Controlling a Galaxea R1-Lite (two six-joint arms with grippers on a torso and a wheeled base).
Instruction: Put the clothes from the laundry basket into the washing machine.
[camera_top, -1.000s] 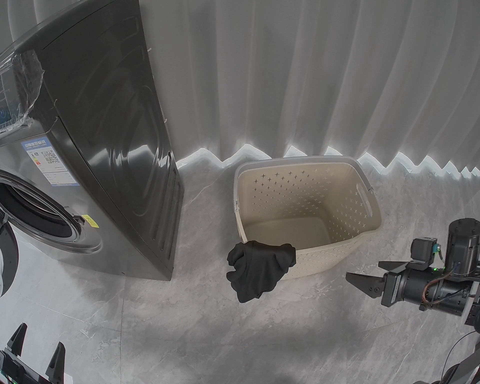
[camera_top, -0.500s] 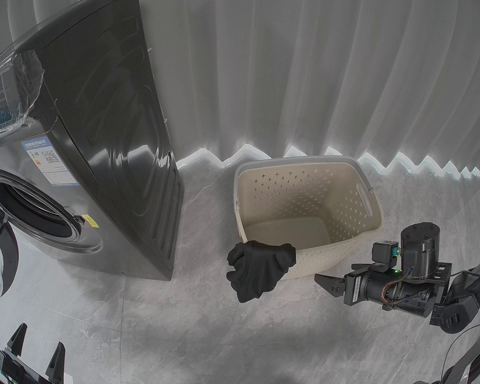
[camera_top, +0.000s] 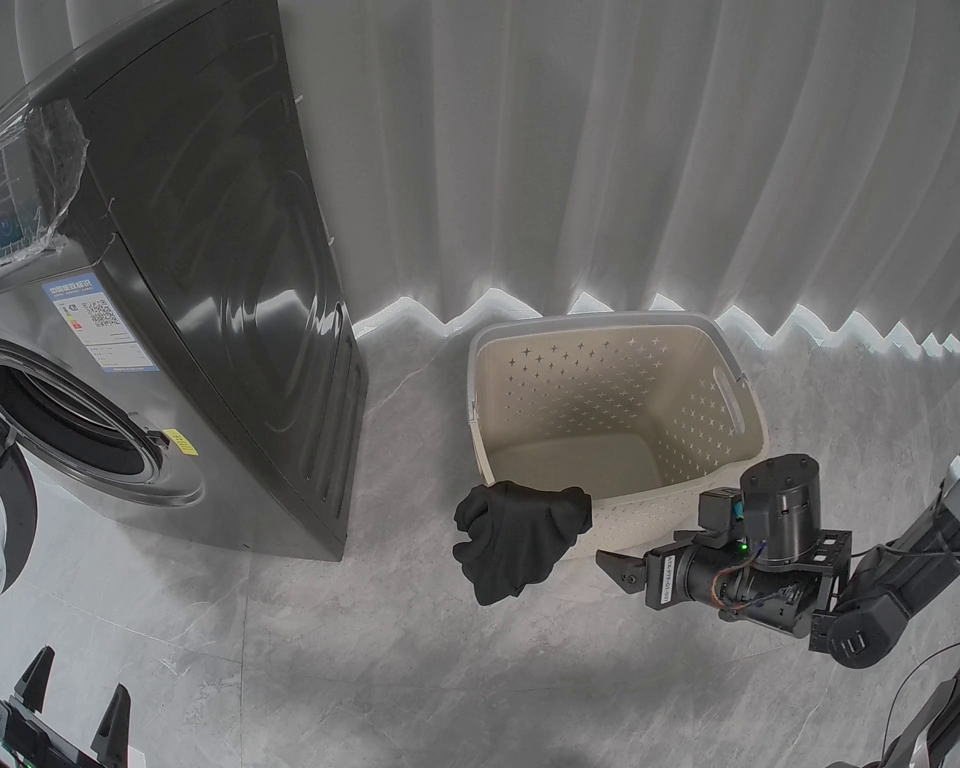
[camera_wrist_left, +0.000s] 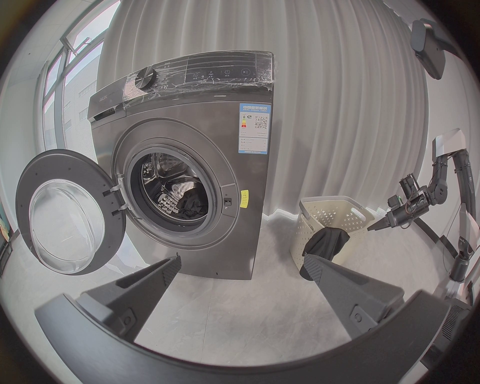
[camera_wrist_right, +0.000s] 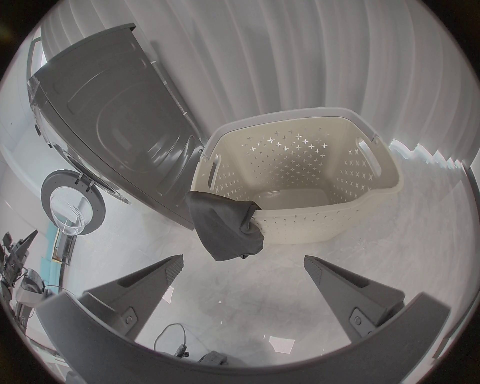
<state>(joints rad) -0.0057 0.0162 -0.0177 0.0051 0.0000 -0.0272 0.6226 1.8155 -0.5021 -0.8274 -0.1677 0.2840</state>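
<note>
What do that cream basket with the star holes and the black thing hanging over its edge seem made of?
Cream laundry basket: probably moulded plastic, matte; thin stiff walls pierced with star holes, cut-out handle. Black garment: soft cloth, matte; it creases and hangs limp over the rim.

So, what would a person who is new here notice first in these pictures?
The black garment draped over the near corner of the cream laundry basket, hanging down outside, stands out most. The right gripper is open beside it, apart from it. To the left, the washing machine has its round door swung open, with dark clothes in the drum.
</note>
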